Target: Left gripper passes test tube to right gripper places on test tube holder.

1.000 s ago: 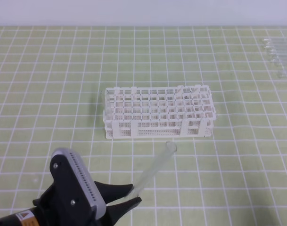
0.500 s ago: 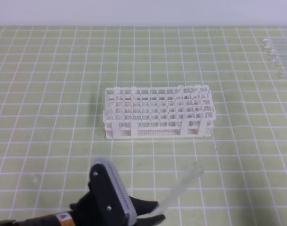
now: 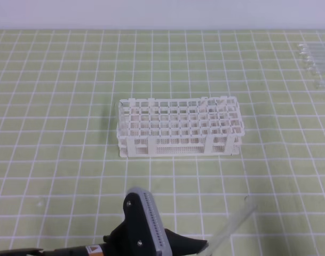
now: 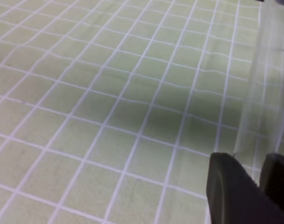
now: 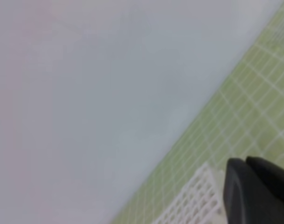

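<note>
The left gripper point(image 3: 197, 246) sat at the bottom edge of the exterior high view, its black fingers clamped on the lower end of the test tube point(image 3: 234, 226). The clear tube slanted up and to the right over the green gridded mat point(image 3: 55, 106), well apart from the white test tube holder point(image 3: 179, 133) standing at the middle of the mat. In the left wrist view the tube point(image 4: 263, 79) rose between the fingertips point(image 4: 230, 191). The right gripper point(image 5: 251, 184) was raised with its jaws together and nothing between them. A row of spare tubes point(image 3: 316, 61) lay at the far right.
</note>
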`<action>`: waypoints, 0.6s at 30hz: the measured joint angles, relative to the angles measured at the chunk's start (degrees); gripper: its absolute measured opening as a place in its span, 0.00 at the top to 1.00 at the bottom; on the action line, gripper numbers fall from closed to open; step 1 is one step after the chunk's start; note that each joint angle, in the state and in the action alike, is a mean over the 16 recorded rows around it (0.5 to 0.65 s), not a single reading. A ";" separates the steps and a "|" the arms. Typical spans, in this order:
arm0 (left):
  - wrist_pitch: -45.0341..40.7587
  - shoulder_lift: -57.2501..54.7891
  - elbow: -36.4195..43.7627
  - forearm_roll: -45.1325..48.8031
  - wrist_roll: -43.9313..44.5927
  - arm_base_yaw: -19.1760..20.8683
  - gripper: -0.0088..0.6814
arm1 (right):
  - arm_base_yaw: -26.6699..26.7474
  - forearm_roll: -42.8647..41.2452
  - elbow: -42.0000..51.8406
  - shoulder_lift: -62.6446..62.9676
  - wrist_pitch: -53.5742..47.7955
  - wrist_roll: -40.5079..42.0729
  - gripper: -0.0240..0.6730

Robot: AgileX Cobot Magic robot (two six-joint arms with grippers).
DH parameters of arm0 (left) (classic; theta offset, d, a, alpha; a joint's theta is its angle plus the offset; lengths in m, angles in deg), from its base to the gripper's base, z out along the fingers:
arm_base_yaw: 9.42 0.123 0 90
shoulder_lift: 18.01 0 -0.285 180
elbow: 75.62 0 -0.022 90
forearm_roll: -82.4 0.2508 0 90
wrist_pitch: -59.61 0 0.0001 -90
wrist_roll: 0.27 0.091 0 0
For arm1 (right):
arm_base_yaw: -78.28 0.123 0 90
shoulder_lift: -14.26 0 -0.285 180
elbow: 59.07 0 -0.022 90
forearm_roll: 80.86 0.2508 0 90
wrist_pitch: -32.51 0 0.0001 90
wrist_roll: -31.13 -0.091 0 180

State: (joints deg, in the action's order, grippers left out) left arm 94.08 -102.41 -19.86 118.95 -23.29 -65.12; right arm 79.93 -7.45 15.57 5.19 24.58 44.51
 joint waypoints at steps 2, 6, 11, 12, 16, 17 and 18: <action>0.31 -0.30 0.00 -0.02 0.38 0.00 0.96 | 0.00 0.57 -1.63 -1.22 -2.37 5.05 0.99; 0.40 -0.49 0.00 -0.08 0.97 0.00 0.95 | 0.00 3.23 -5.99 -5.04 -6.82 18.32 0.99; 1.72 -0.50 0.00 -0.17 1.33 0.00 0.94 | 0.00 9.45 -12.83 -12.34 -12.54 35.56 0.99; 2.18 -0.49 0.00 -0.20 1.33 0.00 0.94 | 0.00 10.79 -14.15 -14.11 -13.98 38.69 0.99; 4.05 -0.41 0.00 -0.46 1.36 0.00 0.94 | 0.00 16.19 -18.63 -21.95 -21.06 49.82 0.99; 4.51 -0.41 0.00 -0.52 1.36 0.00 0.94 | 0.00 17.50 -19.52 -24.05 -23.10 52.18 0.99; 5.01 -0.37 0.01 -0.60 1.37 0.00 0.95 | 0.00 18.76 -20.33 -26.19 -25.25 54.28 0.99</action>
State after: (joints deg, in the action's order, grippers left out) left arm 99.09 -102.78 -19.85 118.35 -21.92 -65.12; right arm 79.93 11.31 -4.76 -20.99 -0.68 98.79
